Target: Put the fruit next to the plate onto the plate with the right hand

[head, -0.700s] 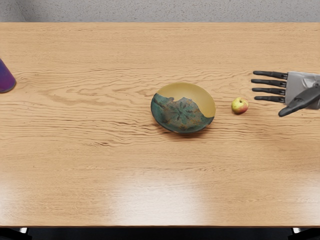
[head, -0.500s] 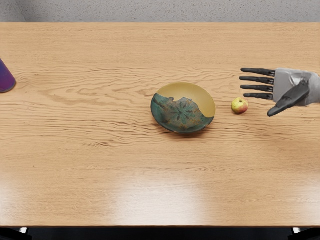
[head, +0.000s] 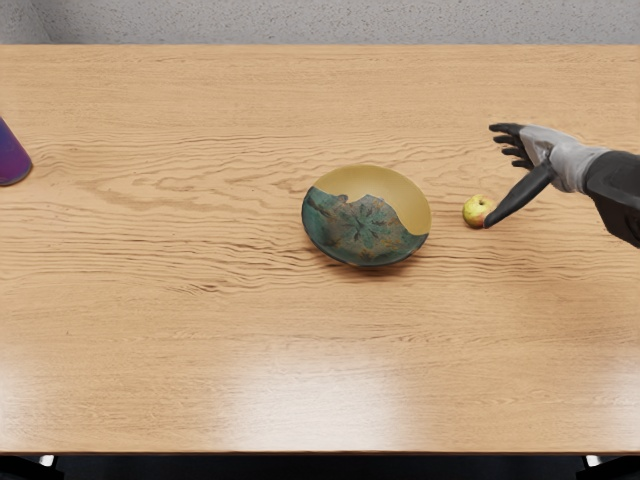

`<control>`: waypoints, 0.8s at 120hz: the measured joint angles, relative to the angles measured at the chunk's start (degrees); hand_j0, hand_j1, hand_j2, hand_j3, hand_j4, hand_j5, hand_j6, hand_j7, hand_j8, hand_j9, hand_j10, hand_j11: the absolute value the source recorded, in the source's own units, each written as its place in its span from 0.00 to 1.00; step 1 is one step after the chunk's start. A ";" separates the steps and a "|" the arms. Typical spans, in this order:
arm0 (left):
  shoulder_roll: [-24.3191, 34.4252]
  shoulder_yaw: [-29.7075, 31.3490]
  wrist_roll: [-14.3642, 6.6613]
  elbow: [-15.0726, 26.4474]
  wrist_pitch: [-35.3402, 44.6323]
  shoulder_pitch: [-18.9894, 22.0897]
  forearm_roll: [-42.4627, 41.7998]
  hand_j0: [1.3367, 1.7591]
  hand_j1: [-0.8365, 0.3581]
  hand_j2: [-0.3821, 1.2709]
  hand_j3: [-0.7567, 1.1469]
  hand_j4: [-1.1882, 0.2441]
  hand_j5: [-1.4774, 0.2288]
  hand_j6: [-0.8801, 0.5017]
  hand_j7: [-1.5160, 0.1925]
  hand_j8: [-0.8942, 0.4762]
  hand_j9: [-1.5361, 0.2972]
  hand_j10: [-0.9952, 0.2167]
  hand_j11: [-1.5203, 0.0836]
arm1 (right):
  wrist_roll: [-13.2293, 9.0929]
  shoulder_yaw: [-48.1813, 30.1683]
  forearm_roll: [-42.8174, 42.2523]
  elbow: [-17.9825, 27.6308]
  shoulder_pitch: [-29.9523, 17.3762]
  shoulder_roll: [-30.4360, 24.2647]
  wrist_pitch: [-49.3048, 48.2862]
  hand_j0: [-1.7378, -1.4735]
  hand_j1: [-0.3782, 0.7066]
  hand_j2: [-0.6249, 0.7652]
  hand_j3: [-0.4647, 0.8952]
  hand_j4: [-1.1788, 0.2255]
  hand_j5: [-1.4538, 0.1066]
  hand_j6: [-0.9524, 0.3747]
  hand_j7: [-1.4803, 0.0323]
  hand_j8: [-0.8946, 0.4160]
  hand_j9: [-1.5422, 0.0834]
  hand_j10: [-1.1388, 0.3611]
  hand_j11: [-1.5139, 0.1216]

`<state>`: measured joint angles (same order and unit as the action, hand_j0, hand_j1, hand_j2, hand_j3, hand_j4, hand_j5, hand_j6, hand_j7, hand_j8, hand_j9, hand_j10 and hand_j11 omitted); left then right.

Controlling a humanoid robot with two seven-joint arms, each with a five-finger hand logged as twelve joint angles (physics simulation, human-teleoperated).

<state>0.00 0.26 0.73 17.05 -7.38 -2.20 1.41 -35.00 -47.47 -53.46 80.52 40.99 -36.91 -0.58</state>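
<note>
Apple (head: 479,211), small and round, yellow with a red blush, is seen resting on the light wooden table (head: 300,350) just off the right rim of the shallow teal-and-ochre glazed plate (head: 372,186). It sits apart from the plate, not yet on it.

On the side of the apple away from the plate, the dark-fingered right hand (head: 532,152) is held spread with nothing in it. Its long thumb (head: 510,200) is angled down toward the fruit, the tip at or against the side facing away from the plate, though contact cannot be confirmed. The other fingers (head: 508,129) are seen farther from the plate and behind the apple, wrapped round nothing.

And that is where the danger is judged to lie. With only a thumb tip low against a round fruit, a push can be given before any grasp is formed. The apple may be rolled toward the plate, knocked against the rim, or sent skidding past it. If the fingers are closed late or off-centre, the smooth skin may be squeezed out from between them. If the lift is kept low, the raised rim could be clipped and the plate shoved. If the apple is released from too high, it could be bounced out of the shallow dish.

A purple object (head: 12,152) is noted far to the plate's left, at the picture's left edge, well clear of all this.
</note>
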 joint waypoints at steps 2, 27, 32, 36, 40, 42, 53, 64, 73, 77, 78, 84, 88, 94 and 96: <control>0.00 0.00 0.01 0.00 0.00 0.00 0.00 0.76 0.99 0.23 0.40 0.83 0.87 0.64 0.89 0.65 0.84 0.82 0.95 | 0.00 1.85 -0.54 -0.37 0.84 0.04 0.57 0.30 0.07 0.44 0.34 0.81 0.90 0.68 0.94 0.65 0.91 0.73 0.89; 0.00 0.00 -0.01 0.00 0.00 0.00 0.00 0.76 0.99 0.23 0.40 0.83 0.87 0.64 0.89 0.65 0.84 0.82 0.95 | 0.00 19.99 -3.14 -5.90 11.97 1.19 3.27 0.30 0.07 0.45 0.34 0.81 0.90 0.69 0.94 0.65 0.92 0.73 0.89; 0.00 0.00 -0.02 0.00 0.00 0.00 0.00 0.76 0.99 0.23 0.40 0.83 0.87 0.64 0.89 0.65 0.84 0.82 0.95 | 0.00 21.32 -3.17 -7.64 12.95 2.51 3.35 0.30 0.07 0.45 0.34 0.81 0.90 0.69 0.95 0.65 0.92 0.73 0.90; 0.00 0.00 -0.01 0.00 0.00 0.00 0.00 0.76 0.99 0.23 0.40 0.83 0.87 0.64 0.89 0.65 0.84 0.82 0.95 | 0.00 22.30 -3.21 -9.13 13.71 3.61 3.36 0.30 0.07 0.45 0.34 0.81 0.90 0.69 0.95 0.65 0.92 0.73 0.90; 0.00 0.00 -0.01 0.00 0.00 0.00 0.00 0.76 0.99 0.23 0.40 0.83 0.87 0.64 0.89 0.65 0.84 0.82 0.95 | 0.00 23.08 -3.27 -10.38 14.28 4.40 3.45 0.30 0.07 0.45 0.34 0.81 0.90 0.69 0.95 0.65 0.92 0.73 0.90; 0.00 0.00 -0.01 0.00 0.00 0.00 0.00 0.76 0.99 0.23 0.40 0.83 0.87 0.64 0.89 0.65 0.84 0.82 0.95 | 0.00 23.39 -3.31 -10.94 14.50 4.71 3.52 0.30 0.07 0.45 0.34 0.81 0.90 0.69 0.95 0.65 0.92 0.73 0.90; 0.00 0.00 0.00 0.00 0.00 0.00 0.00 0.76 0.99 0.23 0.40 0.83 0.87 0.64 0.89 0.65 0.84 0.82 0.95 | 0.00 25.31 -3.57 -13.10 15.23 5.78 7.02 0.30 0.07 0.45 0.34 0.81 0.90 0.69 0.95 0.65 0.92 0.73 0.90; 0.00 0.00 -0.01 0.00 0.00 0.00 0.00 0.76 0.99 0.23 0.40 0.83 0.87 0.64 0.89 0.65 0.84 0.82 0.95 | 0.00 27.09 -3.68 -14.06 15.48 6.45 11.48 0.30 0.07 0.45 0.34 0.81 0.90 0.68 0.94 0.65 0.92 0.73 0.89; 0.00 0.00 -0.02 0.00 0.00 0.00 0.00 0.76 0.99 0.23 0.40 0.83 0.87 0.64 0.89 0.65 0.84 0.82 0.95 | 0.00 28.53 -3.71 -16.32 15.86 9.14 13.10 0.30 0.09 0.44 0.34 0.79 0.88 0.67 0.93 0.63 0.90 0.72 0.88; 0.00 0.00 -0.01 0.00 0.00 0.00 0.00 0.76 0.99 0.23 0.40 0.83 0.87 0.64 0.89 0.65 0.84 0.82 0.95 | 0.00 29.41 -3.70 -17.68 16.31 10.62 13.50 0.30 0.11 0.44 0.34 0.78 0.87 0.66 0.91 0.62 0.89 0.71 0.87; 0.00 0.00 -0.01 0.00 0.00 0.00 0.00 0.76 0.99 0.23 0.40 0.83 0.87 0.64 0.89 0.65 0.84 0.82 0.95 | 0.00 29.59 -3.69 -17.97 16.42 10.95 13.58 0.30 0.11 0.44 0.34 0.78 0.87 0.66 0.91 0.62 0.89 0.71 0.86; 0.00 0.00 -0.01 0.00 0.00 0.00 0.00 0.76 0.99 0.23 0.40 0.83 0.87 0.64 0.89 0.65 0.84 0.82 0.95 | 0.00 30.45 -3.59 -19.33 16.88 12.42 13.88 0.30 0.15 0.44 0.34 0.76 0.84 0.63 0.89 0.60 0.86 0.69 0.84; 0.00 0.00 -0.02 0.00 0.00 0.00 0.00 0.76 0.99 0.23 0.40 0.83 0.87 0.64 0.89 0.65 0.84 0.82 0.95 | 0.00 30.83 -3.46 -19.91 17.09 13.06 13.95 0.30 0.18 0.43 0.34 0.74 0.82 0.61 0.86 0.57 0.84 0.67 0.82; 0.00 0.00 -0.01 0.00 0.00 0.00 0.00 0.76 0.99 0.23 0.40 0.83 0.87 0.64 0.89 0.65 0.84 0.82 0.95 | 0.00 31.21 -3.33 -20.51 17.27 13.68 14.00 0.30 0.22 0.43 0.34 0.71 0.78 0.58 0.83 0.54 0.81 0.64 0.78; 0.00 0.00 -0.01 0.00 0.00 0.00 0.00 0.76 0.99 0.23 0.40 0.83 0.87 0.64 0.89 0.65 0.84 0.82 0.95 | 0.00 31.30 -3.29 -20.65 17.33 13.80 14.01 0.30 0.24 0.42 0.34 0.70 0.77 0.57 0.81 0.53 0.80 0.63 0.77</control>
<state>0.00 0.26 0.72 17.05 -7.38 -2.20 1.41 -35.00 -16.17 -56.75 59.87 58.31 -23.10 13.44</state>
